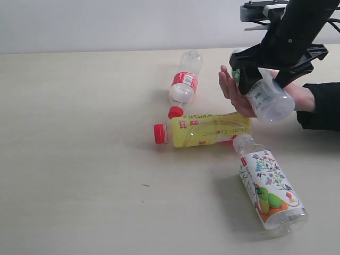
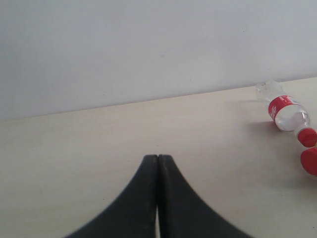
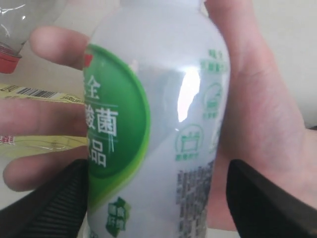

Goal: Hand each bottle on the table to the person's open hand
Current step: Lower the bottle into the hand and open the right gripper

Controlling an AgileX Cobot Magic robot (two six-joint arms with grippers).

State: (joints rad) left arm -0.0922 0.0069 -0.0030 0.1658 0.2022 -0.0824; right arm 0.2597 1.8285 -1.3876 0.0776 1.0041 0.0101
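The right pincer holds the green-label bottle against the person's open hand, jaws spread to release.

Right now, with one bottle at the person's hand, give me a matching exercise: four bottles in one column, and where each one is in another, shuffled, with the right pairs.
Things:
1. green-label bottle
2. yellow bottle
3. small red-label bottle
4. flower-label bottle

Places:
A. lying on the table, nearest the camera in the exterior view
B. against the person's open hand, between the jaws of the right tool
C. lying farthest back on the table, red cap toward the yellow bottle
D. lying crosswise in the middle, red cap to the left in the exterior view

Pairs: 1-B, 2-D, 3-C, 4-A
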